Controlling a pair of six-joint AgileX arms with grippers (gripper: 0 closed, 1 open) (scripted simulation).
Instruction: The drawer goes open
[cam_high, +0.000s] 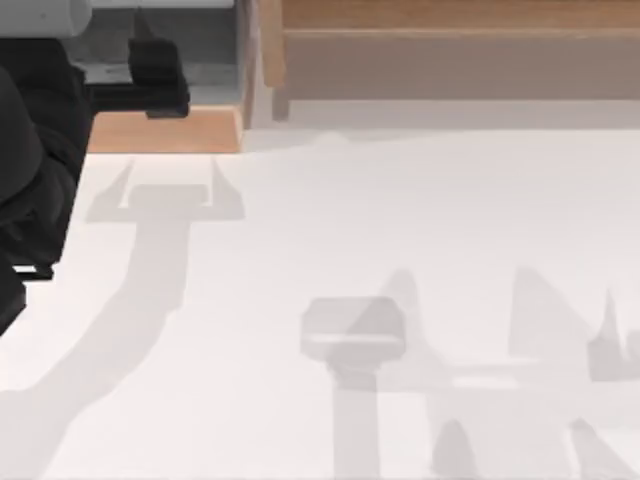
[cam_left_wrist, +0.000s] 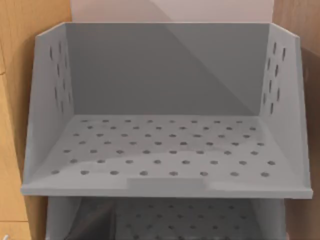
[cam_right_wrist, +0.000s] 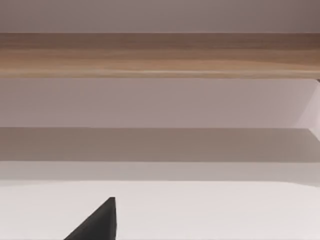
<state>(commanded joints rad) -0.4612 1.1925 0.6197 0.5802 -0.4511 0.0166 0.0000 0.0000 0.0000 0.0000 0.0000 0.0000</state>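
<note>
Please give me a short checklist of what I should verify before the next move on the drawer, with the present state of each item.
1. Left gripper is at the cabinet, top left of the table: ok.
2. Gripper has hold of the drawer: cannot tell.
3. Drawer is pulled out: cannot tell; the dotted floor in the left wrist view is a grey rack's.
4. Drawer holds nothing that could shift: cannot tell.
5. Table in front of the wooden cabinet is free of obstacles: ok.
6. Right arm is out of the way: cannot tell; a dark tip sits low in the right wrist view.
</note>
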